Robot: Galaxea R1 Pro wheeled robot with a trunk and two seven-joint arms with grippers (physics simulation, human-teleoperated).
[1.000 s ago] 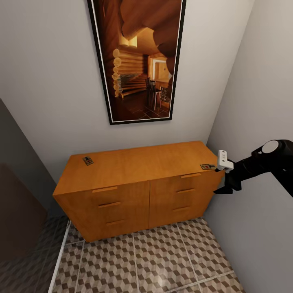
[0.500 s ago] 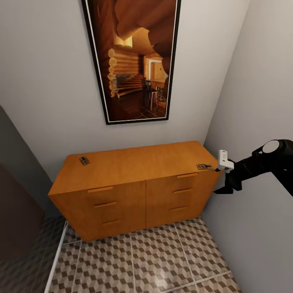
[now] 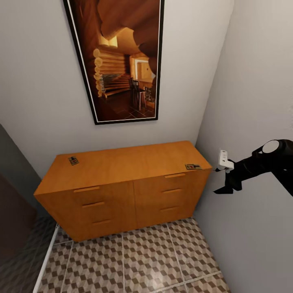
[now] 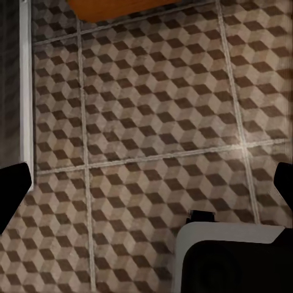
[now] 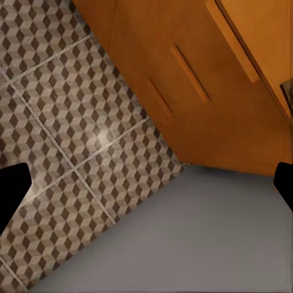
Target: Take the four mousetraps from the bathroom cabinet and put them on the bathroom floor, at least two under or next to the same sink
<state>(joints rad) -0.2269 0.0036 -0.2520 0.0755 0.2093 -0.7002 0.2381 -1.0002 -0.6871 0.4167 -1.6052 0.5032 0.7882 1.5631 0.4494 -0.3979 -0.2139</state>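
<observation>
On the cabinet, one mousetrap lies near the open, empty right end effector.

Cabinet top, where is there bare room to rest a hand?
The cabinet top is bare between the mousetrap at its back left corner and the mousetrap at its front right edge; that right end sits tight against the side wall.

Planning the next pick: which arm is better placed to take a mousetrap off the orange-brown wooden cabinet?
Probably the right. Its gripper hangs open just off the orange-brown wooden cabinet's right end, near the small tan mousetrap at that front corner. The other mousetrap lies far left.
</observation>
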